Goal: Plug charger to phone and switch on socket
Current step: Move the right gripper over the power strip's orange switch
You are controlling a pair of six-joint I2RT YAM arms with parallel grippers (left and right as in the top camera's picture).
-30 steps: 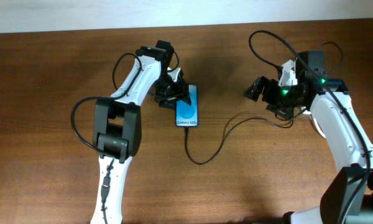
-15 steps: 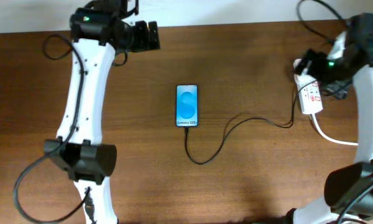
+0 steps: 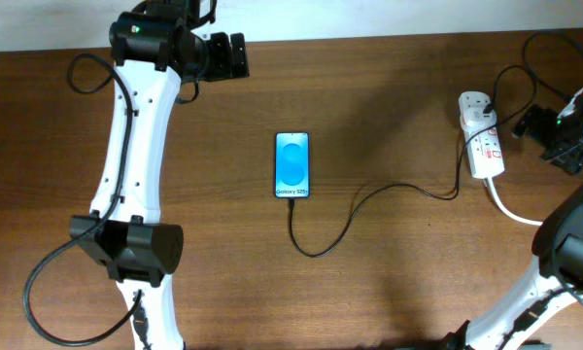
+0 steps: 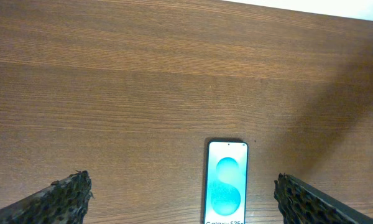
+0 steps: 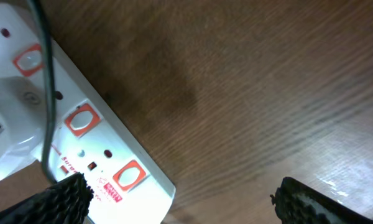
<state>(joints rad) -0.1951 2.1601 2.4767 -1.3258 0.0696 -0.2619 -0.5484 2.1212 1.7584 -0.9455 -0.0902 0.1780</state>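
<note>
Currently, you have: slim blue-screened black phone (image 3: 292, 166), centre of brown wooden table (image 3: 398, 292); thin black charger cable (image 3: 350, 210) meeting its bottom edge, running to white red-switched power strip (image 3: 480, 146), right; left gripper (image 3: 241, 56) and right gripper (image 5: 181, 185), fingers spread, empty.

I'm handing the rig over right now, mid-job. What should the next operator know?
Left gripper: open, empty, well clear of the phone.
Right gripper: open, empty, close to the socket, not touching it.
Charger: runs from the socket to the phone's lower edge and looks plugged in.
Left to do: check the socket's red switches; the pictures don't show whether the one needed is on.
</note>
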